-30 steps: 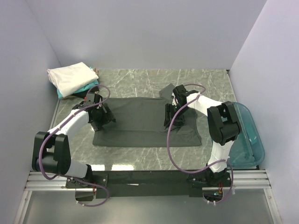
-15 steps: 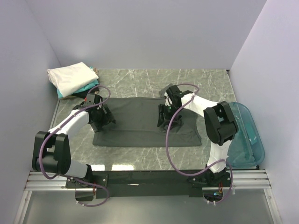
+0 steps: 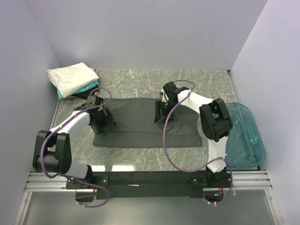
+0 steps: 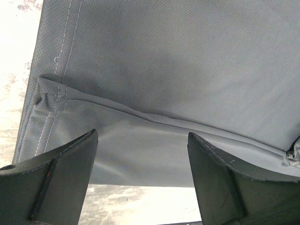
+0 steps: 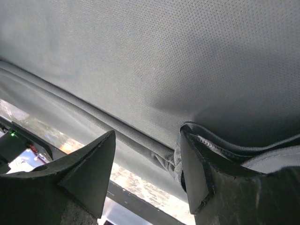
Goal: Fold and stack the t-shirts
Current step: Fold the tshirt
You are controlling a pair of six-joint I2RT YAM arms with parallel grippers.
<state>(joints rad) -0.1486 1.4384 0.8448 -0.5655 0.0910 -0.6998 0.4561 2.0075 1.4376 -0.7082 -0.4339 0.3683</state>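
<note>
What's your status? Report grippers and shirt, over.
Left gripper open, right gripper open, both over charcoal shirt. Shirt spread flat, not held. Folded stack, blue tub clear of it.

Charcoal-grey shirt [image 4: 178, 61]: cut off by edges in both wrist views. Teal shirt [image 3: 92, 85]: mostly hidden under white shirt [image 3: 70, 77]. Blue tub [image 3: 248, 133]: partly hidden behind right arm [image 3: 214, 123].

Setting: laboratory-type robot test cell.
Enclosure: plain pale panels [image 3: 140, 33] on three sides.
Surface: marble-pattern table [image 3: 140, 79].
Mounting: left arm [image 3: 70, 123] and right arm [image 3: 197, 101], cabled, on aluminium rail [image 3: 248, 180].

One grey t-shirt [image 3: 133, 126], one white t-shirt [image 3: 70, 77], one teal t-shirt [image 3: 91, 85], one tub [image 3: 255, 140]
</note>
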